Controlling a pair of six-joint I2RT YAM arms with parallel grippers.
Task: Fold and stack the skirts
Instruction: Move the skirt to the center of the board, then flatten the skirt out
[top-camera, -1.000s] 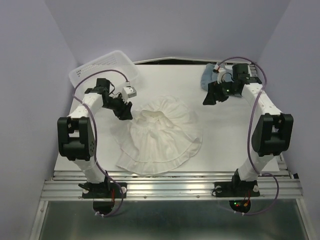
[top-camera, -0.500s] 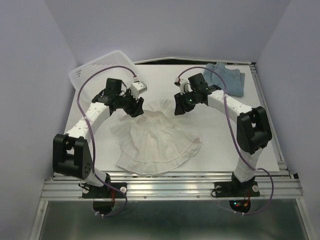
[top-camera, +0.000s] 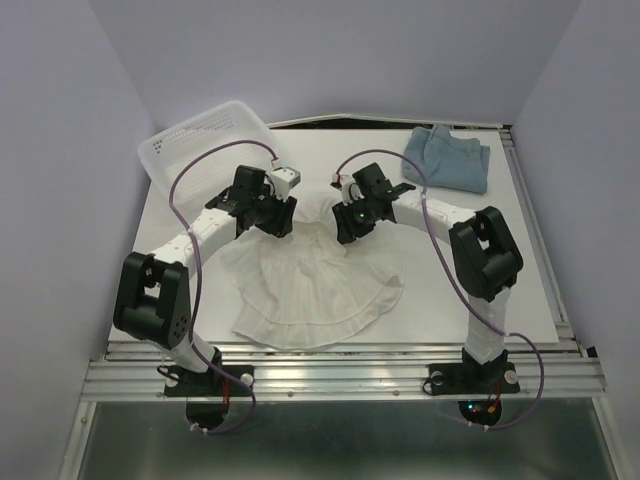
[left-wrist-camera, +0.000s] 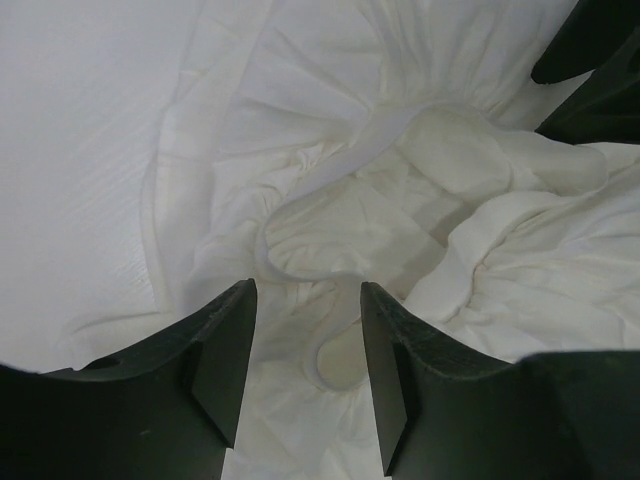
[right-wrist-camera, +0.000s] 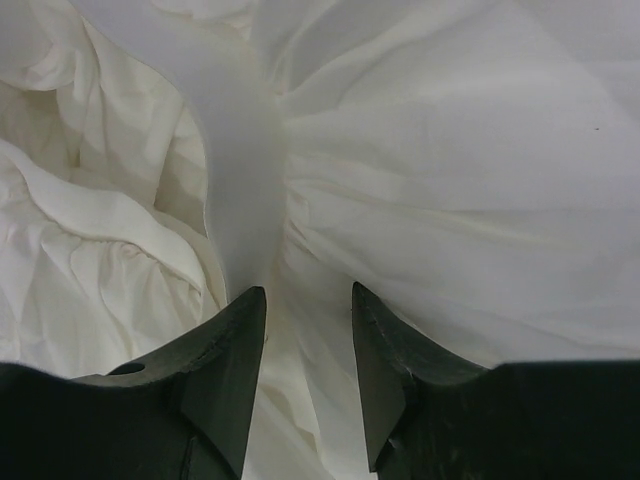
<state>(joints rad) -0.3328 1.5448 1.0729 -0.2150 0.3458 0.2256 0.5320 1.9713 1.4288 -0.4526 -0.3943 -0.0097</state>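
Observation:
The white ruffled skirt (top-camera: 315, 285) lies spread mid-table, its gathered waist at the far end. My left gripper (top-camera: 283, 222) is at the left side of that waist and my right gripper (top-camera: 343, 230) at its right side. In the left wrist view the left gripper (left-wrist-camera: 305, 292) stands open over a curled loop of waistband (left-wrist-camera: 330, 360). In the right wrist view the right gripper (right-wrist-camera: 306, 292) stands open astride the smooth waistband (right-wrist-camera: 245, 200). The blue-grey skirt (top-camera: 450, 158) lies folded at the back right, apart from both arms.
A white mesh basket (top-camera: 200, 140) stands tilted at the back left corner, just behind the left arm. The right gripper's dark fingers (left-wrist-camera: 590, 60) show at the top right of the left wrist view. The table's front edge (top-camera: 340, 348) runs near the skirt's hem.
Both arms have swung inward to the white skirt's waist. The right arm came over from the blue-grey skirt at the back right, and its jaws have narrowed.

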